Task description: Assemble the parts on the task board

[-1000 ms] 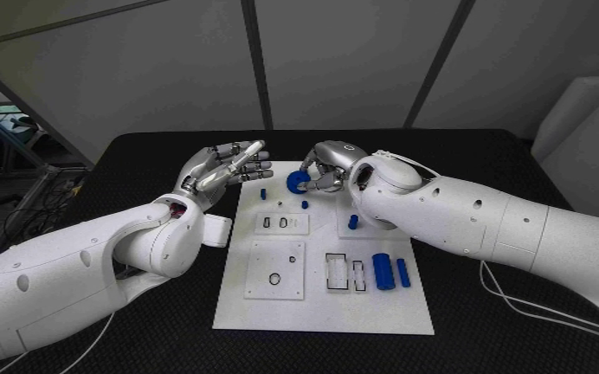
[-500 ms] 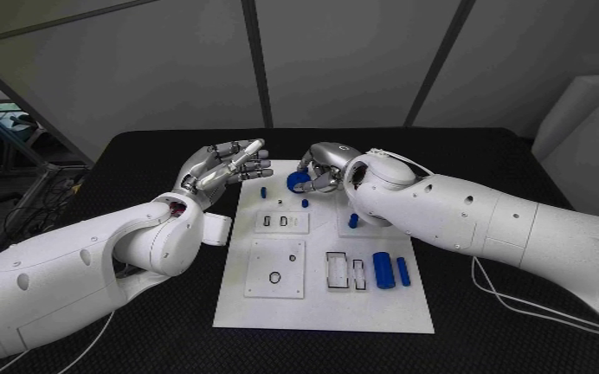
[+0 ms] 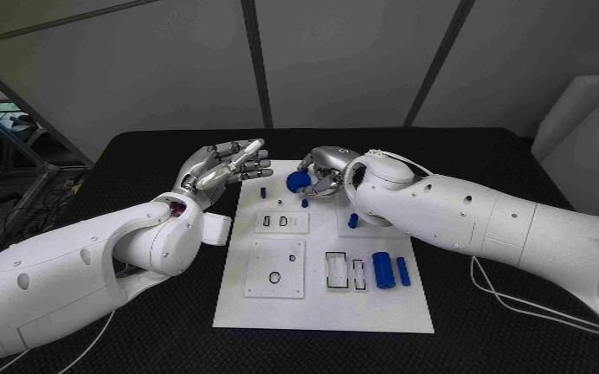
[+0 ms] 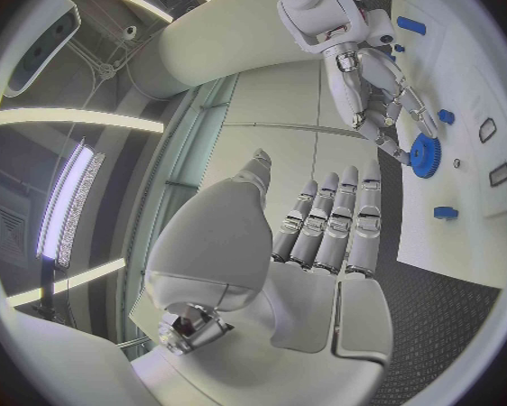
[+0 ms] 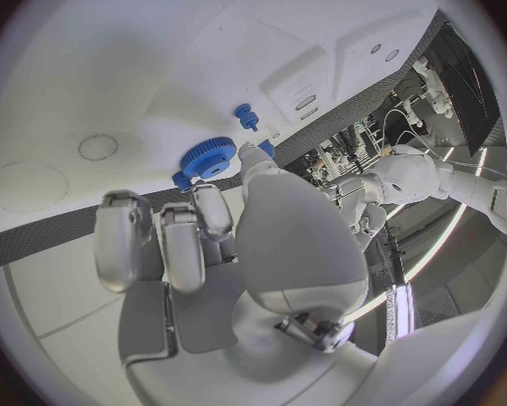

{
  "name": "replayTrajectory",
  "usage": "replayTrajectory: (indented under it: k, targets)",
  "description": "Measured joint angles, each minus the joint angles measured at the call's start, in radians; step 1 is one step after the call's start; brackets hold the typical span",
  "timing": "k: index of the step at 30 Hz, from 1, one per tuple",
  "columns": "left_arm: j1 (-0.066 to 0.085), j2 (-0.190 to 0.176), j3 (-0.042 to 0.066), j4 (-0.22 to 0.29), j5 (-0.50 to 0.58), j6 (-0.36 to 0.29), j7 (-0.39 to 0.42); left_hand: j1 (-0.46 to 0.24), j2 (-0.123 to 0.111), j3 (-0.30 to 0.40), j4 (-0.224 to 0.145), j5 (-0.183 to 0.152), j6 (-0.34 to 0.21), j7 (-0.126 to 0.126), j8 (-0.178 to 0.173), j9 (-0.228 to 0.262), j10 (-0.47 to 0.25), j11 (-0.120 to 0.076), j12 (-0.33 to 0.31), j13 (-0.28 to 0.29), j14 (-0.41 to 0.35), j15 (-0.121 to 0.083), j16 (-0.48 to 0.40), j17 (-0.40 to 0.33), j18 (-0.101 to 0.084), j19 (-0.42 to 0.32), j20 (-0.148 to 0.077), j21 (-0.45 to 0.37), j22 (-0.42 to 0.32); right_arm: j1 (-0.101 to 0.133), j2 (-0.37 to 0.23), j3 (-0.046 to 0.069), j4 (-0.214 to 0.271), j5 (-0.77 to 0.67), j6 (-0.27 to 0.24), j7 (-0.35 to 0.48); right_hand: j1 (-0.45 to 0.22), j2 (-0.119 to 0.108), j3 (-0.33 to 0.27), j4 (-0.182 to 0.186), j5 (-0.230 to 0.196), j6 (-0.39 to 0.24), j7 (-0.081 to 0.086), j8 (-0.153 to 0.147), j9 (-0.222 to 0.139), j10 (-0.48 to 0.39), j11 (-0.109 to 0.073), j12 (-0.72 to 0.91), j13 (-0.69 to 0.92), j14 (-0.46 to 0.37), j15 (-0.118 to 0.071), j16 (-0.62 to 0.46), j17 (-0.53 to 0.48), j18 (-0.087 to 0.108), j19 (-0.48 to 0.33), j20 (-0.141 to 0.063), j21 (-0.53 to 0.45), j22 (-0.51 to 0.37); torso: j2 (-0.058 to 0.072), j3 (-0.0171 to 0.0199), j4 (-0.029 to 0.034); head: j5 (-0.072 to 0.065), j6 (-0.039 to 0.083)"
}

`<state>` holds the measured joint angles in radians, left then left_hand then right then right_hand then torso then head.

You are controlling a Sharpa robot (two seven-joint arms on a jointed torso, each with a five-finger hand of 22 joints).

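The right hand (image 3: 327, 169) sits over the far end of the board (image 3: 322, 305), its fingers curled round a blue gear (image 3: 299, 181), which lies free on the white surface. The right wrist view shows the gear (image 5: 207, 160) lying free by the thumb and fingers, on the board, with a small blue peg (image 5: 247, 115) standing just beyond it. From the left wrist view the same gear (image 4: 424, 153) lies on the board at the right hand's fingers (image 4: 380, 117).

The left hand (image 3: 226, 166) is raised off the table beside the board's far left corner, palm turned sideways, fingers spread and holding nothing; its wrist view shows the fingers (image 4: 333, 226) straight and side by side.

On the board a blue peg (image 3: 263, 192) stands near the left hand, another (image 3: 305, 203) just below the gear, a third (image 3: 353, 220) further right. Two blue cylinders, (image 3: 383, 270) and (image 3: 403, 271), lie side by side near the right edge
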<state>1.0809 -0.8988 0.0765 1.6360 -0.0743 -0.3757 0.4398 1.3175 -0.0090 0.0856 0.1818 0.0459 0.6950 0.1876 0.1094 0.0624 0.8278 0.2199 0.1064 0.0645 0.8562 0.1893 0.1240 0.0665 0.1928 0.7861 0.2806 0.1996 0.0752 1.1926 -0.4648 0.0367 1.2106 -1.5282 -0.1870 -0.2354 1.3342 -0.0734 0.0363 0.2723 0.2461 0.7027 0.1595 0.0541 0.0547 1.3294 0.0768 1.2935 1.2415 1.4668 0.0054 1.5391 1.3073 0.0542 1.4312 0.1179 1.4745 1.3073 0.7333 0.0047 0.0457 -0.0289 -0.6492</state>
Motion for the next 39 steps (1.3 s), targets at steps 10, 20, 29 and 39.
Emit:
replayTrajectory:
  k: [10, 20, 29, 39]
  targets:
    - [0.0, -0.002, 0.0, -0.002, 0.0, 0.0, 0.0, 0.0, 0.0, 0.0, 0.0, 0.0, 0.0, 0.0, 0.0, 0.0, 0.0, 0.0, 0.0, 0.0, 0.0, 0.0, 0.0, 0.0, 0.0, 0.0, 0.0, 0.0, 0.0, -0.001, -0.073, 0.0, 0.077, 0.008, -0.115, 0.037, 0.035, 0.016, 0.013, -0.03, 0.041, 0.174, -0.001, 0.024, 0.016, 0.025, -0.004, 0.034, 0.036, 0.0, 0.0, 0.004, 0.001, 0.0, 0.009, -0.002, 0.005, 0.0, 0.0, 0.0009, -0.0016, 0.0, 0.005]
    - [0.0, -0.006, 0.0, -0.009, 0.0, 0.0, 0.0, 0.0, 0.0, 0.0, 0.0, 0.0, 0.0, 0.0, 0.0, 0.0, 0.0, 0.0, 0.0, 0.0, 0.0, 0.0, -0.004, 0.0, 0.0, 0.0, 0.0, 0.0, -0.001, 0.001, -0.24, 0.002, 0.187, 0.136, -0.263, 0.169, 0.051, 0.013, 0.015, -0.052, 0.042, 0.2, -0.003, 0.03, 0.017, 0.025, -0.004, 0.027, 0.027, 0.0, 0.0, 0.004, 0.001, 0.0, 0.009, -0.002, 0.005, 0.0, -0.003, 0.0039, -0.0105, 0.003, 0.011]
    - [0.0, -0.006, 0.0, -0.017, 0.0, 0.0, 0.0, 0.005, 0.005, -0.003, -0.003, 0.0, 0.0, 0.0, 0.0, 0.0, 0.0, 0.0, -0.004, 0.0, 0.0, 0.0, -0.004, 0.0, 0.0, 0.0, 0.0, 0.0, -0.002, 0.009, -0.396, 0.006, 0.22, 0.282, -0.27, 0.277, 0.103, 0.002, 0.025, -0.095, 0.042, 0.206, 0.003, 0.023, 0.015, -0.006, -0.002, -0.02, -0.02, 0.0, 0.0, -0.012, 0.001, 0.0, -0.025, -0.003, -0.019, 0.001, -0.006, 0.0107, -0.0275, -0.01, 0.017]
    - [-0.001, 0.003, 0.0, -0.027, 0.0, 0.0, 0.0, 0.005, 0.005, -0.003, -0.003, 0.0, 0.007, 0.0, 0.0, 0.0, 0.0, 0.0, -0.004, 0.0, 0.0, 0.0, -0.004, 0.0, 0.0, 0.0, 0.0, -0.004, -0.002, 0.008, -0.439, 0.005, 0.153, 0.336, -0.23, 0.354, 0.1, -0.008, 0.009, -0.1, 0.035, 0.206, 0.003, 0.018, 0.013, -0.013, -0.002, -0.029, -0.03, 0.0, 0.0, -0.012, 0.0, 0.0, -0.025, -0.003, -0.024, 0.001, -0.006, 0.015, -0.0329, -0.031, 0.021]
